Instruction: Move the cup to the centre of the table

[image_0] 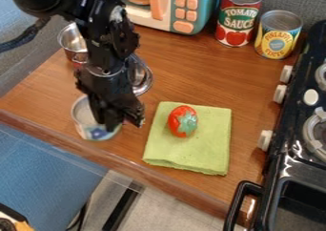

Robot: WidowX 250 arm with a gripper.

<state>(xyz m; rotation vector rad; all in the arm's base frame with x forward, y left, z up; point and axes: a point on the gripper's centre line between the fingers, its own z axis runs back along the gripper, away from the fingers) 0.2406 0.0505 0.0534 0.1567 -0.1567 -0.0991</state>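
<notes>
The black gripper (125,122) is at the left front of the wooden table, at the right side of the cup. It stands open, one finger over the cup's mouth and the other outside, to the right of the rim. The cup (94,132), white with a blue pattern near the front edge, is partly hidden by the gripper.
A green cloth (207,149) bears a red strawberry toy (183,121) right of the gripper. Behind the arm are a metal pot (74,40) and a shiny metal lid or pan (144,77). Two cans (237,15) (278,34), a toy microwave (187,8) and a black stove (299,168) border the table (216,79).
</notes>
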